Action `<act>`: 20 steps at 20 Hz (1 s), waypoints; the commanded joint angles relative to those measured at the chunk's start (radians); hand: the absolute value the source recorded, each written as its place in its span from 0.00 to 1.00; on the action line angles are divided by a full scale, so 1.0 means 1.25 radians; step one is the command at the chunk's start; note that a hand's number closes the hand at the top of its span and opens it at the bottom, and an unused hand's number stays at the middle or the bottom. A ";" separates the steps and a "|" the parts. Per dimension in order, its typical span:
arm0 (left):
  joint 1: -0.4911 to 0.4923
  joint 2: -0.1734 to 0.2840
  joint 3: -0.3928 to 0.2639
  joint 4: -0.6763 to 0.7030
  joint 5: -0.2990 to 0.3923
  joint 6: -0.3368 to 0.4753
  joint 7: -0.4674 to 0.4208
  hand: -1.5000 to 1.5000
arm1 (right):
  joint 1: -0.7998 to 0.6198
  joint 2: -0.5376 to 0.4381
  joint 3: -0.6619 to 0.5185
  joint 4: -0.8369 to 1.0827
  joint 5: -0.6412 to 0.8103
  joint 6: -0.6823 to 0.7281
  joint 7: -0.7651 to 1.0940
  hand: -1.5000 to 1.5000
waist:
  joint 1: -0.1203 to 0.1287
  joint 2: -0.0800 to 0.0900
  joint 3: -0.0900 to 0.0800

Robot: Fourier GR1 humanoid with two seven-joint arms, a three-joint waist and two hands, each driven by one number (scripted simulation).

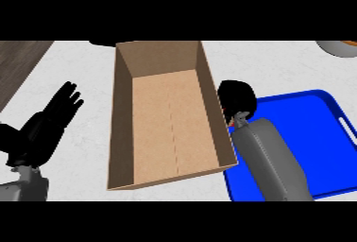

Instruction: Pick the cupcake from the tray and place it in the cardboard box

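Red is the only trace of what may be the cupcake: a thin sliver showing just under the curled black fingers of the right hand (237, 97), too hidden to name with certainty. That hand is closed into a rounded shape around whatever it carries, and it sits right against the outer face of the cardboard box's right wall, above the gap between box and tray. Its grey forearm (268, 158) runs down and to the right from the wrist, crossing over the left part of the tray toward the lower edge of the view.

The cardboard box (171, 120) is a long open-topped carton, lying lengthwise away from the robot and tilted a little in the view, its tan floor bare and its brown walls standing upright. The blue tray (324, 137) lies just to the right of the box, close beside it, with a raised rim and a white slot handle on its right side; the part of its surface that shows carries nothing.

On the left of the box, well apart from it, the left hand (52, 116) rests over the white table (83, 85) with its fingers straight and spread, pointing up and away, holding nothing. A strip of dark wood-grained surface (21, 61) fills the upper left corner, and the edge of a round dish (339, 47) peeks in at the upper right.
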 commanded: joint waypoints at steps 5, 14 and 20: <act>-0.050 -0.012 -0.037 0.024 -0.005 -0.014 0.008 0.50 | -0.189 0.022 0.146 -0.008 -0.038 -0.091 0.345 1.00 | 0.059 0.002 -0.001; -0.066 -0.022 -0.046 0.057 -0.024 -0.004 0.007 0.50 | -0.470 0.022 0.226 0.007 -0.004 -0.139 0.598 1.00 | 0.059 -0.002 -0.006; -0.061 -0.016 -0.032 0.065 -0.027 0.003 0.004 0.50 | -0.579 0.022 0.227 0.057 0.017 -0.133 0.713 1.00 | 0.036 -0.009 -0.005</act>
